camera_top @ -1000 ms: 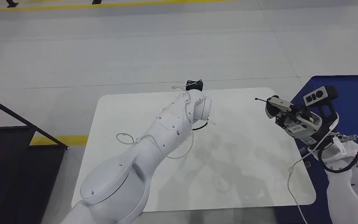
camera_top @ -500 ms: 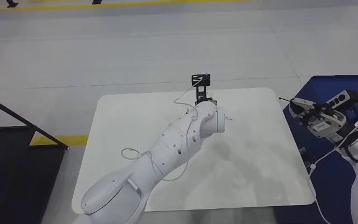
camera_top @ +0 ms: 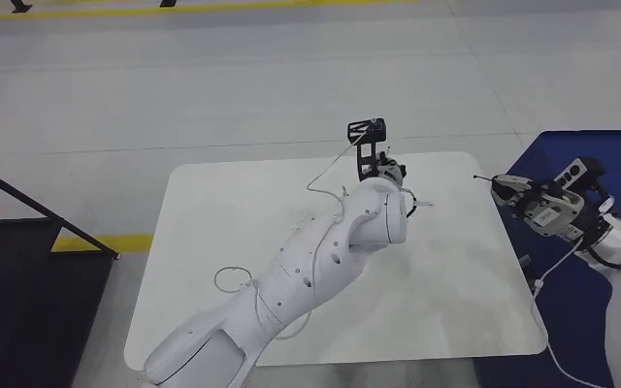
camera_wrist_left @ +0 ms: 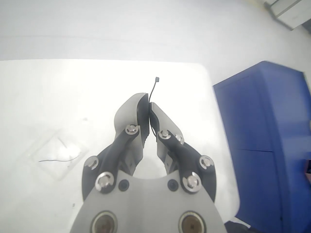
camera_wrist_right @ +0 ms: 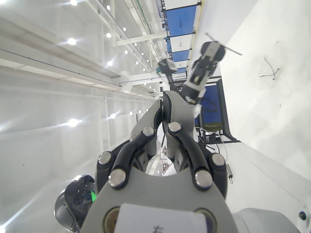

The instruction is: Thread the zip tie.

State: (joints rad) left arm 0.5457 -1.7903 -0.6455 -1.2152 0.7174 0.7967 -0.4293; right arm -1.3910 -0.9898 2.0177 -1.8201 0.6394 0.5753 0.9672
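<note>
My left gripper [camera_wrist_left: 148, 101] is shut on a black zip tie [camera_wrist_left: 153, 89], whose small square head sticks out past the fingertips. From above, this gripper [camera_top: 406, 192] hangs over the back right part of the white table [camera_top: 437, 301], with the tie [camera_top: 423, 204] poking out sideways. My right gripper [camera_top: 497, 184] sits just off the table's right edge, shut on a second thin black tie [camera_top: 483, 179] that points toward the left gripper. In the right wrist view, my own fingers [camera_wrist_right: 167, 103] are pressed together and the left gripper [camera_wrist_right: 213, 47] shows farther off with its tie [camera_wrist_right: 233, 50].
A clear plastic bag [camera_wrist_left: 58, 156] with a thin black tie in it lies flat on the table. Loose ties [camera_wrist_right: 269, 71] rest on the table surface. A blue cabinet [camera_top: 572, 160] stands just beyond the table's right edge, under the right arm.
The left arm has swung to the right across the back of the table. The right gripper pulled back off the table's right edge, then eased slightly inward again.
</note>
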